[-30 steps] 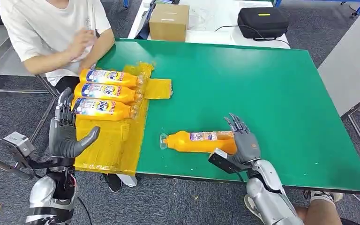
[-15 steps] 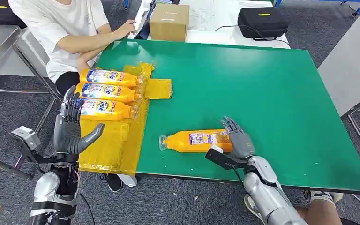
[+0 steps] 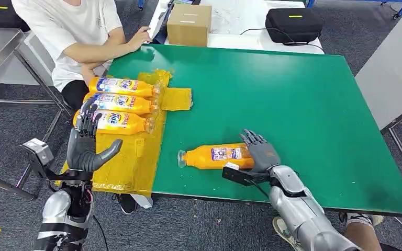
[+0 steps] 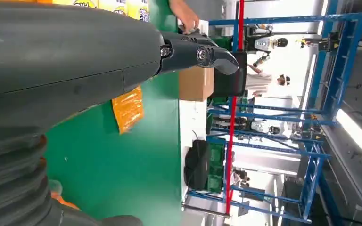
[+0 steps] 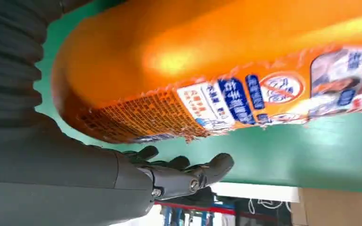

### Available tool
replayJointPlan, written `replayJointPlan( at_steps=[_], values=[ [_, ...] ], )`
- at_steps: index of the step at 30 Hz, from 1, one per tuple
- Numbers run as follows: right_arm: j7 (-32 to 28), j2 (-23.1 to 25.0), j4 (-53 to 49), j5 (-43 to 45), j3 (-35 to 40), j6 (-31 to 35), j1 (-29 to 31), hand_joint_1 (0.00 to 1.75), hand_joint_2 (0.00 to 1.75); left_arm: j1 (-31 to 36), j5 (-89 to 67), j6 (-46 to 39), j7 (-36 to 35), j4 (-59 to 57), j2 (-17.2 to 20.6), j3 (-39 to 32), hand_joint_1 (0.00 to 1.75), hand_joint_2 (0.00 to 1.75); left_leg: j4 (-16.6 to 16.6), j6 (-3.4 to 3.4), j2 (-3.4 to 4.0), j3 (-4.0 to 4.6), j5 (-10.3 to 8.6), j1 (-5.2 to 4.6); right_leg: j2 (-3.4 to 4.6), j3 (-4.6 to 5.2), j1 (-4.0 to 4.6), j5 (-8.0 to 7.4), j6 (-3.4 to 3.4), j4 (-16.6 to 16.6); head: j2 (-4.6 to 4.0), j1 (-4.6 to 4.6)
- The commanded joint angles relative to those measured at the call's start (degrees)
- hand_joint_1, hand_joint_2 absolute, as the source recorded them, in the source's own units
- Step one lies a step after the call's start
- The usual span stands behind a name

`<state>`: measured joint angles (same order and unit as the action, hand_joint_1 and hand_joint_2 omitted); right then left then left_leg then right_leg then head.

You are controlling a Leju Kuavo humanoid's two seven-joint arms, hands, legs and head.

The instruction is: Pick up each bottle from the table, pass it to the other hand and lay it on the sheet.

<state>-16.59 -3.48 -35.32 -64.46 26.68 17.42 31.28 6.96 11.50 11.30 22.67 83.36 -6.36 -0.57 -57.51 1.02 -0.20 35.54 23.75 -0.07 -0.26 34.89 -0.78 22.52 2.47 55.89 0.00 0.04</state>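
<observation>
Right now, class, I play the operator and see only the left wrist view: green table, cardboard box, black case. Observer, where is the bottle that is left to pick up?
Observer: An orange bottle lies on its side on the green table near the front edge, its cap towards the yellow sheet.
Operator: Does the right hand hold it?
Observer: No. The right hand is at the bottle's base end with its fingers apart, not closed round it.
Operator: How many are laid down?
Observer: Three labelled bottles lie side by side on the sheet.
</observation>
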Motion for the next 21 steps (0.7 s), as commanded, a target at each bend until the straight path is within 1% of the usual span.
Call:
replayJointPlan(
  at_steps=[1, 5, 6, 7, 8, 9, 13, 15, 17, 19, 21],
  values=[
    [0.26, 0.14, 8.82, -0.33, 6.43, -3.29, 6.57, 0.00, 1.75, 2.51, 0.55, 0.14, -0.50, -4.50, 1.17, 0.73, 0.00, 1.75, -0.01, -0.06, 0.05, -0.23, 0.11, 0.02, 0.05, -0.21, 0.02, 0.10, -0.08, 0.03, 0.00, 0.02],
    [-1.06, 0.37, 11.58, 0.27, 7.95, -7.25, 7.62, 0.00, 1.75, 3.21, 1.39, 0.50, -0.54, -5.49, 1.21, 0.88, 0.00, 1.75, 0.02, -0.06, 0.00, -0.19, 0.06, 0.01, -0.01, -0.19, 0.01, 0.07, -0.07, 0.00, 0.00, 0.00],
    [-1.44, 0.06, 12.00, 0.38, 8.32, -7.91, 7.67, 0.16, 1.75, 3.09, 1.50, 0.53, -0.52, -5.53, 1.28, 0.92, 0.00, 1.75, 0.03, -0.04, -0.02, -0.12, 0.02, 0.00, -0.03, -0.12, 0.00, 0.04, -0.05, -0.01, 0.00, 0.02],
    [-1.68, -0.33, 12.71, 0.29, 9.10, -9.35, 8.10, 1.73, 1.75, 2.62, 1.66, 0.58, -0.36, -5.39, 1.35, 0.83, 0.00, 1.75, -0.01, -0.08, -0.01, -0.29, 0.11, 0.04, -0.02, -0.29, 0.05, 0.12, -0.12, 0.02, 0.00, 0.00],
    [-1.79, -0.60, 13.10, 0.43, 9.26, -10.13, 8.39, 1.75, 1.75, 2.42, 1.82, 0.66, -0.23, -5.34, 1.43, 0.70, 0.00, 1.75, 0.03, -0.06, -0.03, -0.22, 0.05, 0.02, -0.04, -0.22, 0.02, 0.07, -0.08, -0.02, 0.00, 0.02],
    [-1.75, -0.69, 13.65, 0.46, 9.86, -11.42, 8.92, 1.75, 1.75, 2.22, 1.90, 0.61, -0.13, -5.35, 1.53, 0.48, 0.00, 1.75, 0.03, -0.09, -0.03, -0.35, 0.11, 0.04, -0.03, -0.35, 0.04, 0.12, -0.11, -0.01, 0.00, 0.02],
    [0.08, -0.78, 14.82, 0.72, 11.43, -15.43, 10.05, 1.75, 1.75, 1.06, 2.13, 0.38, 0.13, -5.13, 1.51, -0.82, 0.00, 1.75, 0.03, -0.05, 0.06, -0.21, 0.04, 0.00, 0.06, -0.16, 0.01, 0.02, -0.07, -0.02, 0.00, 0.00],
    [-0.02, -0.99, 14.29, 1.60, 10.96, -14.57, 9.07, 1.75, 1.75, 0.50, 2.31, 0.47, 0.36, -5.01, 1.45, -1.16, 0.00, 1.75, 0.04, -0.07, 0.09, -0.38, 0.08, 0.02, 0.07, -0.31, 0.03, 0.05, -0.11, -0.03, 0.00, 0.00],
    [-0.29, -1.04, 13.89, 1.95, 10.87, -13.64, 8.26, 1.75, 1.75, 0.21, 2.33, 0.52, 0.45, -4.81, 1.38, -1.23, 0.00, 1.75, 0.08, -0.06, -0.06, -0.44, 0.05, 0.04, -0.08, -0.40, 0.05, 0.06, -0.10, -0.10, 0.00, 0.02],
    [-2.64, -0.98, 12.37, 5.29, 8.82, -11.61, 6.57, 1.75, 1.75, -0.20, 2.33, 0.58, 0.48, -4.25, 1.28, -1.27, 0.00, 1.75, 0.09, -0.06, -0.12, -0.47, 0.03, 0.05, -0.13, -0.47, 0.06, 0.07, -0.10, -0.12, 0.00, 0.02],
    [-2.65, -0.92, 12.27, 5.32, 8.87, -11.41, 6.27, 1.75, 1.75, -0.25, 2.33, 0.58, 0.48, -4.20, 1.25, -1.25, 0.00, 1.75, 0.08, -0.01, -0.09, -0.40, 0.01, 0.05, -0.08, -0.44, 0.05, 0.05, -0.07, -0.11, 0.00, 0.02]
  ],
)
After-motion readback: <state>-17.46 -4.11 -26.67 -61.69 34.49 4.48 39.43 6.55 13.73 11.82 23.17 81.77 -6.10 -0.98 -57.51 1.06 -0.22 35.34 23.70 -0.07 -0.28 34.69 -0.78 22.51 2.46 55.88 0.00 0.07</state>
